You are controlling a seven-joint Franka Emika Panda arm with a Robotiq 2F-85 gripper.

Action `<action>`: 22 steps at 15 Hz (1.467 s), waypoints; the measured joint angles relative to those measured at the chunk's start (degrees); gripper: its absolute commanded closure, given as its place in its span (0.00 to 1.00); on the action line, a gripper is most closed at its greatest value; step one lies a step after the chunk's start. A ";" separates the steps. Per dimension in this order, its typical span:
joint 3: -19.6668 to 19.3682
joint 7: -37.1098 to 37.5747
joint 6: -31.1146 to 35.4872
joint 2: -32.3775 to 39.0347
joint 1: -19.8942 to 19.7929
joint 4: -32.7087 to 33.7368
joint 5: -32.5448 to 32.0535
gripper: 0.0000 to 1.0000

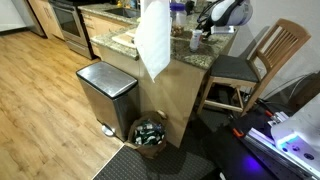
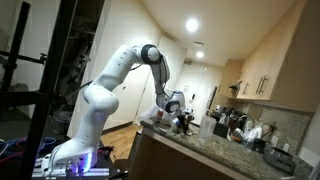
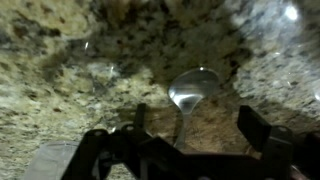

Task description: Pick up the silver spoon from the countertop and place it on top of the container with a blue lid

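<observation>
Kitchen with wood floor (image 1: 40, 80), steel trash bin (image 1: 105, 90) and wooden chair (image 1: 272, 50) beside speckled granite desk (image 3: 60, 60). White robot arm (image 2: 120, 75) bends down over desk, gripper (image 3: 192, 118) low above it. Jaws wide open, nothing held. Silver spoon (image 3: 192, 90) lies flat on desk between jaws, bowl far from camera, handle pointing back under gripper. Wrist view shows gap on both sides of spoon, no touch.

Speckled beige-and-brown granite countertop (image 3: 60, 60) on a light wooden counter (image 1: 172, 92), with a spoon (image 3: 193, 88) lying flat on the stone, handle toward the wrist view's bottom edge, and several containers (image 2: 240, 128) standing farther along it.
</observation>
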 measured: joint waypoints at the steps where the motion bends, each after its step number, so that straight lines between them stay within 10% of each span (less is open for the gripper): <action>1: 0.04 0.58 -0.09 -0.13 -0.30 0.07 -0.33 0.49; 8: 1.31 1.27 -0.01 -0.42 -3.21 0.35 -0.57 0.99; 22: 2.51 0.99 2.23 -1.13 -4.24 -0.58 -1.21 1.00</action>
